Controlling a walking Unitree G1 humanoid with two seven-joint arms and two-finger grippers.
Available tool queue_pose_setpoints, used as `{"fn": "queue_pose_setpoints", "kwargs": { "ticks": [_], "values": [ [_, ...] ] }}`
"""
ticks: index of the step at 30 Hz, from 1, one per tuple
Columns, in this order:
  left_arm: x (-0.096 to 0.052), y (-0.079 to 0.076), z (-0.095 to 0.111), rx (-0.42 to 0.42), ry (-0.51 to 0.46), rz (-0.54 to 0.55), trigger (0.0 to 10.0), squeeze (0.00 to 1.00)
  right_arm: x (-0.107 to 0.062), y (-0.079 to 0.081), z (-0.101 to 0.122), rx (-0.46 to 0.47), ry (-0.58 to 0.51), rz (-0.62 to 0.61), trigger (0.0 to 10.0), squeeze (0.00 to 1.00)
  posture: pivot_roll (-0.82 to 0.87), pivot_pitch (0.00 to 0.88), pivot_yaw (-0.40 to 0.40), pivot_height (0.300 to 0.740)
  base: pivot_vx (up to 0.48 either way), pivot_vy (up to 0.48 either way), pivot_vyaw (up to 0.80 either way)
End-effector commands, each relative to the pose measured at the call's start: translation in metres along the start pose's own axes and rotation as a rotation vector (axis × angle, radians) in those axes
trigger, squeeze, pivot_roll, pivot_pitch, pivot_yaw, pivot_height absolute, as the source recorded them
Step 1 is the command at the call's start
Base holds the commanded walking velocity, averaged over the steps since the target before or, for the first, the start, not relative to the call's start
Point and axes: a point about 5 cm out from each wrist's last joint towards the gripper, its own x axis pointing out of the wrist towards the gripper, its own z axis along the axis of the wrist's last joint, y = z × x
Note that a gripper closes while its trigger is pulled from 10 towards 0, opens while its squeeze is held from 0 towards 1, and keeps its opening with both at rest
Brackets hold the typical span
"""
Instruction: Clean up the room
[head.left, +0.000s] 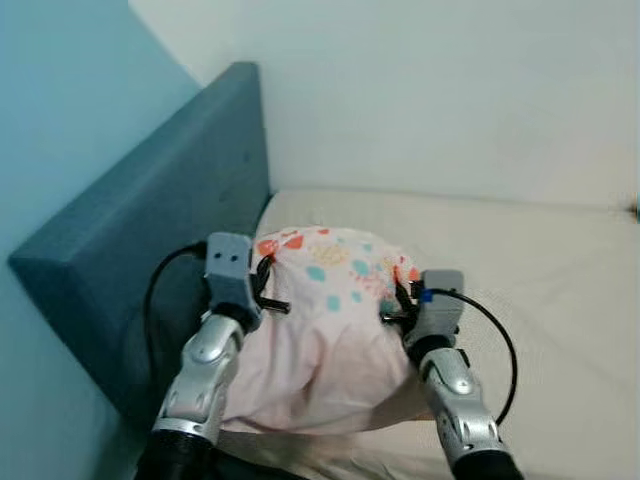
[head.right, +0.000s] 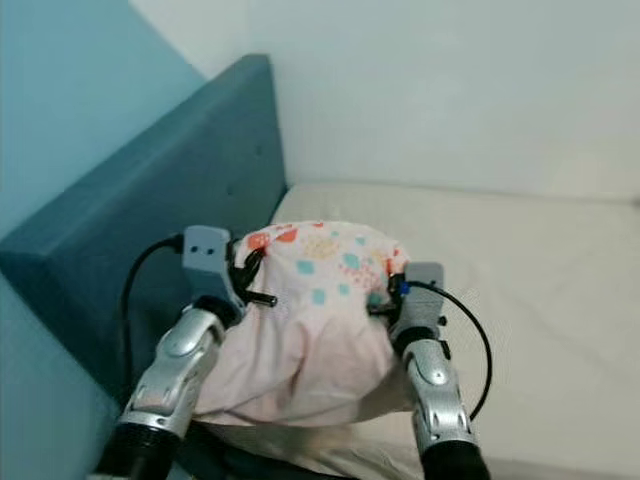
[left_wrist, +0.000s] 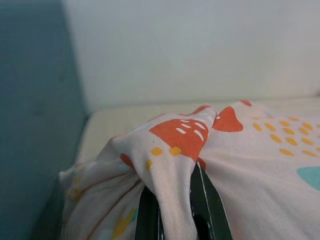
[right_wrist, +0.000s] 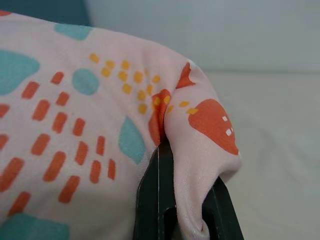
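A pale pink pillow with orange, teal and yellow patches hangs between my two arms above the bed. My left gripper is shut on the pillow's left top corner, the cloth bunched between its black fingers. At the right top corner my right gripper is shut on the fabric too; a fold is pinched between its fingers. The pillow's lower edge droops toward the mattress near me.
A teal padded headboard runs along the left side of the cream mattress. A white wall stands behind the bed, and a light blue wall rises on the left.
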Motion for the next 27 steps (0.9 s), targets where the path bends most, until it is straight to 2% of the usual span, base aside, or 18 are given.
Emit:
{"fn": "queue_pose_setpoints", "kwargs": {
  "ticks": [1, 6, 9, 11, 13, 17, 19, 21, 27],
  "values": [
    [0.003, -0.003, 0.005, 0.015, -0.021, -0.008, 10.0, 0.0, 0.001, 0.002, 0.006, 0.01, -0.043, -0.003, 10.0, 0.0, 0.02, 0.0, -0.008, 0.74, 0.0, 0.0, 0.0],
    [0.003, -0.001, -0.003, 0.07, 0.003, -0.004, 10.0, 0.0, 0.003, -0.001, 0.004, -0.015, -0.027, -0.013, 10.0, 0.0, 0.01, 0.0, -0.005, 0.74, 0.0, 0.0, 0.0],
    [0.009, 0.004, -0.008, 0.151, 0.025, -0.018, 10.0, 0.0, 0.011, 0.0, 0.003, -0.055, 0.008, -0.004, 10.0, 0.0, 0.0, 0.0, -0.001, 0.74, 0.0, 0.0, 0.0],
    [0.01, 0.004, -0.008, 0.163, 0.028, -0.027, 10.0, 0.0, 0.014, 0.0, 0.004, -0.057, 0.011, -0.002, 10.0, 0.0, 0.0, 0.0, -0.003, 0.74, 0.0, 0.0, 0.0],
    [0.014, 0.008, -0.008, 0.168, 0.04, -0.01, 10.0, 0.0, 0.022, 0.001, 0.012, -0.041, 0.002, 0.008, 10.0, 0.0, 0.0, 0.0, -0.004, 0.74, 0.0, 0.0, 0.0],
    [0.017, 0.011, -0.007, 0.165, 0.042, 0.013, 10.0, 0.0, 0.025, 0.002, 0.016, -0.039, -0.004, 0.014, 10.0, 0.0, 0.0, 0.0, -0.005, 0.74, 0.0, 0.0, 0.0],
    [0.024, 0.017, 0.0, 0.125, 0.045, 0.072, 10.0, 0.0, 0.032, 0.004, 0.027, -0.009, -0.031, 0.028, 10.0, 0.0, 0.0, 0.0, -0.007, 0.74, 0.0, 0.0, 0.0],
    [0.026, 0.018, 0.005, 0.115, 0.016, 0.083, 10.0, 0.0, 0.033, 0.005, 0.034, 0.011, -0.065, 0.028, 10.0, 0.0, 0.0, 0.0, -0.011, 0.73, 0.0, 0.0, 0.0],
    [0.024, 0.017, 0.005, 0.131, -0.019, 0.076, 10.0, 0.0, 0.029, 0.005, 0.026, -0.001, -0.057, 0.028, 10.0, 0.0, 0.0, 0.0, -0.014, 0.705, 0.0, 0.0, 0.0]
  ]
}}
